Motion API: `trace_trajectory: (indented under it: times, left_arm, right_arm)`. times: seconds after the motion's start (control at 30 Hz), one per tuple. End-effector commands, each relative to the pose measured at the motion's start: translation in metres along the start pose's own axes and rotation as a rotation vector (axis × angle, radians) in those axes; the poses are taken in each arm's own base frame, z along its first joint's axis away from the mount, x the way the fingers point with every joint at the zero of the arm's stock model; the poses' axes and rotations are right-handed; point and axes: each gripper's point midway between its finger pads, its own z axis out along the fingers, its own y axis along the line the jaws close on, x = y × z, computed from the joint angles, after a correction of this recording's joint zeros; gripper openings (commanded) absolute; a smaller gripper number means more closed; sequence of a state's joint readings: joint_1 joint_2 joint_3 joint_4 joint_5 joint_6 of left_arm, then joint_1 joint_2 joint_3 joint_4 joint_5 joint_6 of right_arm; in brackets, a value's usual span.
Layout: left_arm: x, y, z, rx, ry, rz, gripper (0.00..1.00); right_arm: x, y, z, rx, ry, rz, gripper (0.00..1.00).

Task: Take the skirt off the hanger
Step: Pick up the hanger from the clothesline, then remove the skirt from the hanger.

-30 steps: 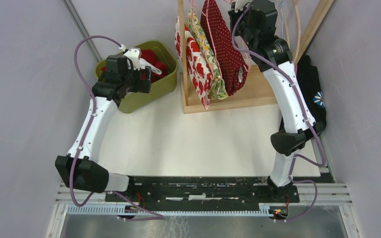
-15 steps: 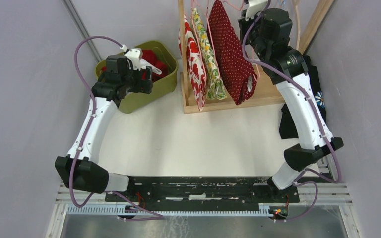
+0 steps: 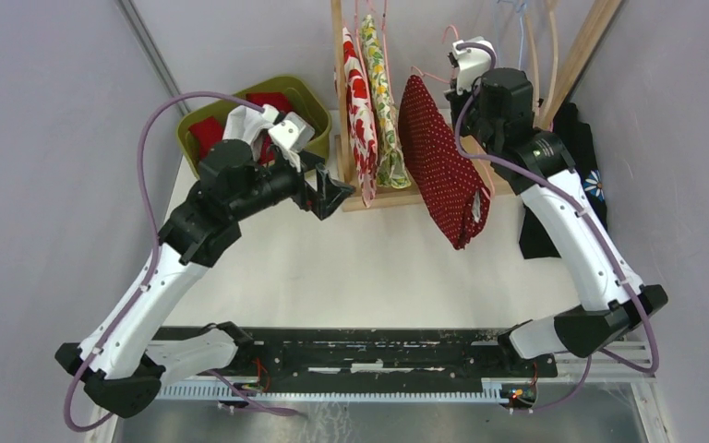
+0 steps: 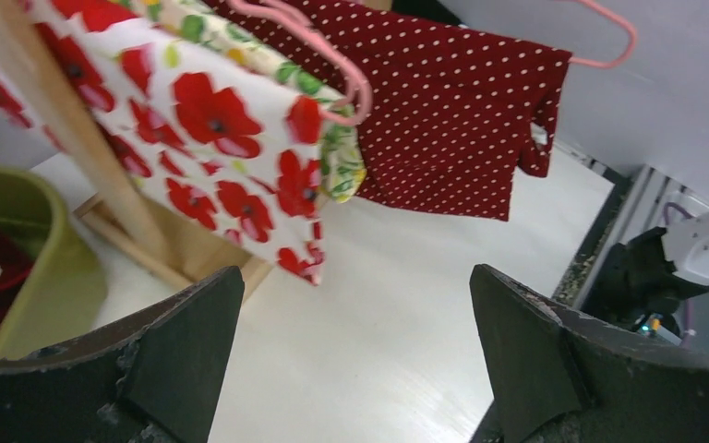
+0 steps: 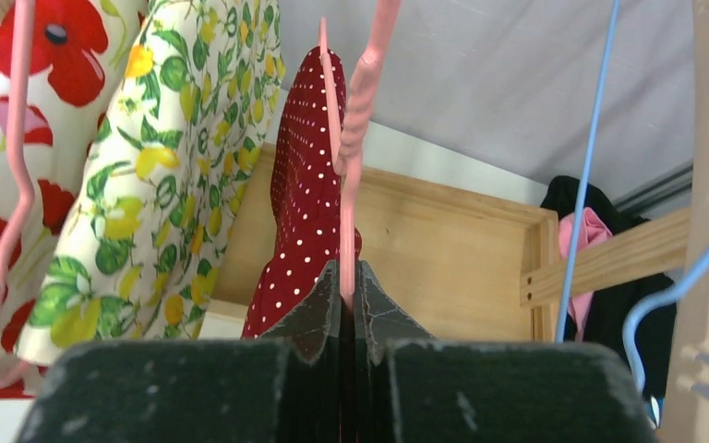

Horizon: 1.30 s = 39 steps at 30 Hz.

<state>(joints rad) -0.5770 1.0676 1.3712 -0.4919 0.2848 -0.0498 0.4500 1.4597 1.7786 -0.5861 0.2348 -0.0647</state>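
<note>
No legible text, brand, number or sign in any view. Polka-dot skirt (image 3: 438, 166): small white tag (image 3: 476, 207) at lower edge, too small to read. Other hanging fabrics: printed motifs only, no lettering. Arm housings: no readable marking.

An olive bin (image 3: 297, 86) holding red cloth (image 3: 208, 134) sits far left on the white surface (image 3: 332, 268). Just right of it, a wooden rack (image 3: 337, 55) carries a poppy-print garment (image 3: 358, 111) beside a lemon-print one (image 3: 383, 101). Black clothing (image 3: 582, 148) lies far right.
</note>
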Motion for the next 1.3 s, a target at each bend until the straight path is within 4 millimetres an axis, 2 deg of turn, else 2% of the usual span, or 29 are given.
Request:
trace_trajectory:
  times: [0.0, 0.13, 0.3, 0.53, 0.73, 1.0, 1.1, 1.27]
  left_arm:
    - [-0.001, -0.032, 0.024, 0.05, -0.042, -0.06, 0.99]
    - [0.008, -0.063, 0.052, 0.075, -0.016, -0.057, 0.99]
    - [0.006, -0.097, 0.088, 0.125, -0.051, -0.054, 0.99]
    - [0.015, -0.109, 0.133, 0.113, -0.055, -0.039, 0.99]
    - [0.012, -0.125, 0.151, 0.129, -0.07, -0.045, 0.99]
    - [0.018, -0.175, 0.158, 0.246, -0.053, -0.056, 0.99]
    - [0.025, -0.185, 0.164, 0.267, -0.032, -0.051, 0.99]
    - [0.035, -0.187, 0.174, 0.267, -0.013, -0.044, 0.99]
  right_arm:
    - [-0.042, -0.016, -0.039, 0.044, -0.177, 0.064, 0.01]
    - [-0.044, -0.014, -0.043, 0.029, -0.19, 0.104, 0.01]
    - [-0.037, -0.009, -0.046, 0.006, -0.193, 0.132, 0.01]
    - [-0.019, -0.004, -0.047, -0.014, -0.176, 0.13, 0.01]
    - [-0.014, 0.001, -0.049, -0.038, -0.171, 0.142, 0.01]
    - [-0.016, 0.003, -0.043, -0.04, -0.174, 0.14, 0.01]
    - [-0.018, 0.006, -0.041, -0.054, -0.177, 0.15, 0.01]
    - [-0.021, 0.008, -0.039, -0.062, -0.18, 0.155, 0.01]
